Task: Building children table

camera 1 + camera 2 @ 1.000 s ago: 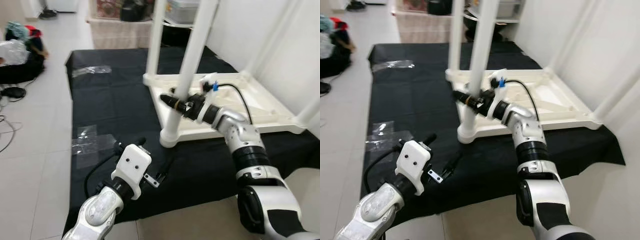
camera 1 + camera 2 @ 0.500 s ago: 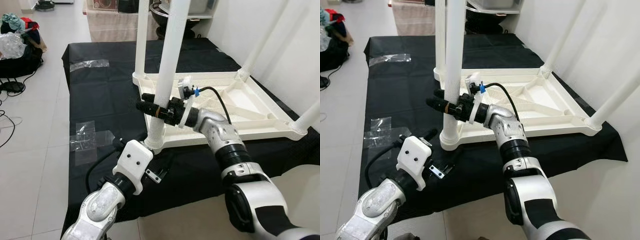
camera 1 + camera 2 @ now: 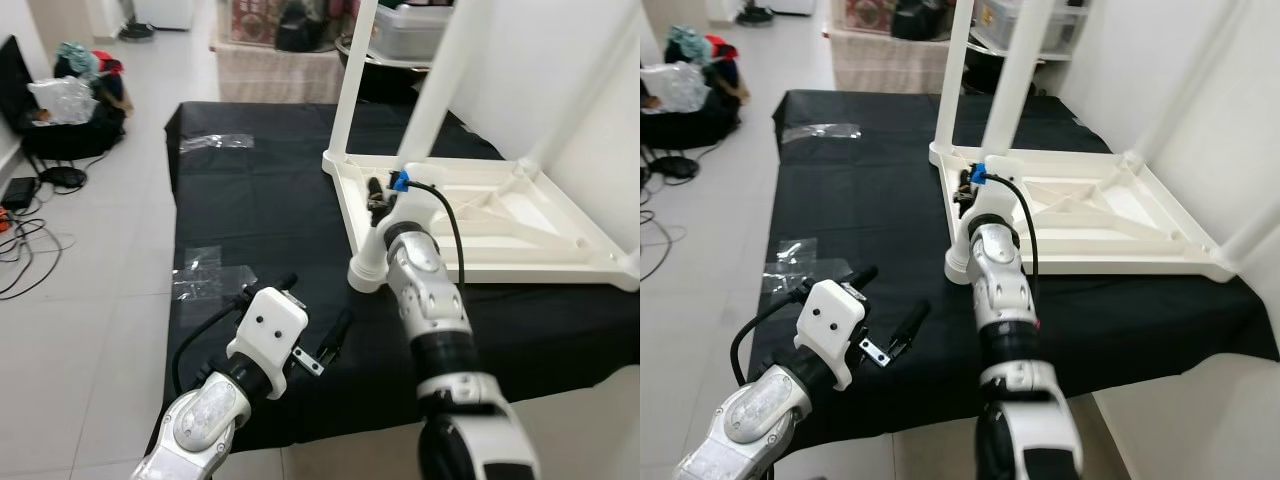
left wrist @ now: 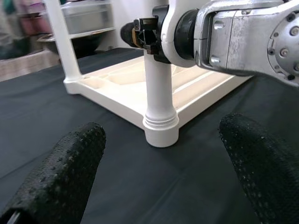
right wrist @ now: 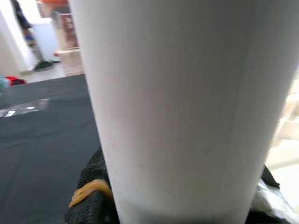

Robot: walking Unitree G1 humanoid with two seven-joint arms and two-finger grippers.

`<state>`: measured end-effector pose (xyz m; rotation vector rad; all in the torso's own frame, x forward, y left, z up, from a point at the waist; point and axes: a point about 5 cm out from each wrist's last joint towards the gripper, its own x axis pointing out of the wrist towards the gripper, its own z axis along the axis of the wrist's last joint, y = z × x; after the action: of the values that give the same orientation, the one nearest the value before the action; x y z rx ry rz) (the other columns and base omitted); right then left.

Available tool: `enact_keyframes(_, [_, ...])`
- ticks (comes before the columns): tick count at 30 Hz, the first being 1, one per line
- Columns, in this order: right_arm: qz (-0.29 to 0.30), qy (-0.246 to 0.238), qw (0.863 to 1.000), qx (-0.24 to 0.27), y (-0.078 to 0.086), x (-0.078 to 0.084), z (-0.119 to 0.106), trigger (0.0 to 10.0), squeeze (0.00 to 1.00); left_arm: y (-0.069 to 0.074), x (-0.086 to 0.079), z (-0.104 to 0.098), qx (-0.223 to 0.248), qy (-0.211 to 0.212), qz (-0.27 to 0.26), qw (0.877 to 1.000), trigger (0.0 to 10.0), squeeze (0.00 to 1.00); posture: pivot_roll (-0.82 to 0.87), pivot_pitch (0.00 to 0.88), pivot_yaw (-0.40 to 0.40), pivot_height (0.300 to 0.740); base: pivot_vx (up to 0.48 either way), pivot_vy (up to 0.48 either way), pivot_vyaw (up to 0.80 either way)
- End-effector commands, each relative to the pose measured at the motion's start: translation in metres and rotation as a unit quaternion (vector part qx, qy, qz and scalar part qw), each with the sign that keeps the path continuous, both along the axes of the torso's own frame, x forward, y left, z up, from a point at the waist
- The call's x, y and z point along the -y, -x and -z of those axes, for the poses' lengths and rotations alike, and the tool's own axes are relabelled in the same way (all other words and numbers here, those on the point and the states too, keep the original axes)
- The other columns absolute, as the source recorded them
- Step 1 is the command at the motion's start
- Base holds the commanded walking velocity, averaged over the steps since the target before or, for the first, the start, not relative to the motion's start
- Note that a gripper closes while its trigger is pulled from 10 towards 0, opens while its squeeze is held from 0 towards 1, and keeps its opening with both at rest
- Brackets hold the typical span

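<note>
A white children's table point(image 3: 500, 230) lies upside down on a black cloth, its legs pointing up. My right gripper point(image 3: 378, 196) is shut on the near-left leg point(image 3: 425, 110), a little above the leg's ribbed collar point(image 3: 365, 270). In the right wrist view the white leg point(image 5: 177, 102) sits between the black fingers point(image 5: 91, 191). The left wrist view has the same leg point(image 4: 159, 93) ahead, with my right gripper point(image 4: 140, 32) on it. My left gripper point(image 3: 305, 310) hovers low over the cloth in front of the table, open, with nothing between its fingertips point(image 4: 70, 172).
Strips of clear tape point(image 3: 205, 270) lie on the black cloth point(image 3: 250, 200) left of the table, with another point(image 3: 215, 142) farther back. Bags and clothes point(image 3: 75, 90) and cables point(image 3: 25, 250) lie on the tiled floor at left. Shelving with a grey box point(image 3: 410, 20) stands behind.
The whole picture has shifted, so the camera moved. My right arm now reaches straight ahead to the leg instead of from the right, still shut on it. The left gripper stays open.
</note>
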<state>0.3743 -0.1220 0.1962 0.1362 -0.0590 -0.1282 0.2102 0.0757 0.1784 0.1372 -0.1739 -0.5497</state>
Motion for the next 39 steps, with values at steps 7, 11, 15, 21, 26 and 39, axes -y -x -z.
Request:
enact_keyframes(7, [-0.108, -0.027, 0.993, 0.042, -0.004, -0.038, -0.014, 10.0, 1.0, 0.0, 0.002, 0.003, -0.007, -0.001, 0.005, 1.0, 10.0, 0.0, 0.08, 0.042, -0.116, 0.74, 0.0, 0.0, 0.0])
enact_keyframes(11, [-0.177, -0.02, 0.984, 0.012, -0.016, -0.03, -0.016, 10.0, 0.0, -0.001, 0.003, 0.003, -0.005, 0.0, 0.004, 1.0, 10.0, 0.0, 0.08, 0.041, -0.12, 0.74, 0.0, 0.0, 0.0])
enact_keyframes(15, [-0.266, -0.049, 0.963, -0.006, -0.019, -0.029, -0.017, 10.0, 0.0, 0.0, 0.002, 0.003, -0.005, 0.001, 0.003, 1.0, 10.0, 0.0, 0.08, 0.041, -0.12, 0.74, 0.0, 0.0, 0.0])
enact_keyframes(21, [-0.58, -0.024, 0.814, 0.01, 0.014, -0.029, -0.02, 10.0, 0.0, 0.0, 0.003, 0.002, -0.005, 0.001, 0.004, 1.0, 10.0, 0.0, 0.09, 0.041, -0.126, 0.74, 0.0, 0.0, 0.0])
enact_keyframes(26, [-0.652, -0.027, 0.758, 0.009, 0.019, -0.033, -0.016, 10.0, 0.0, 0.0, 0.002, 0.002, -0.005, 0.002, 0.004, 1.0, 10.0, 0.0, 0.09, 0.039, -0.124, 0.74, 0.0, 0.0, 0.0])
enact_keyframes(39, [-0.478, -0.017, 0.878, 0.003, -0.014, -0.046, -0.008, 0.0, 0.0, 0.002, 0.004, 0.003, -0.006, -0.001, 0.005, 1.0, 10.0, 0.0, 0.1, 0.038, -0.13, 0.74, 0.0, 0.0, 0.0])
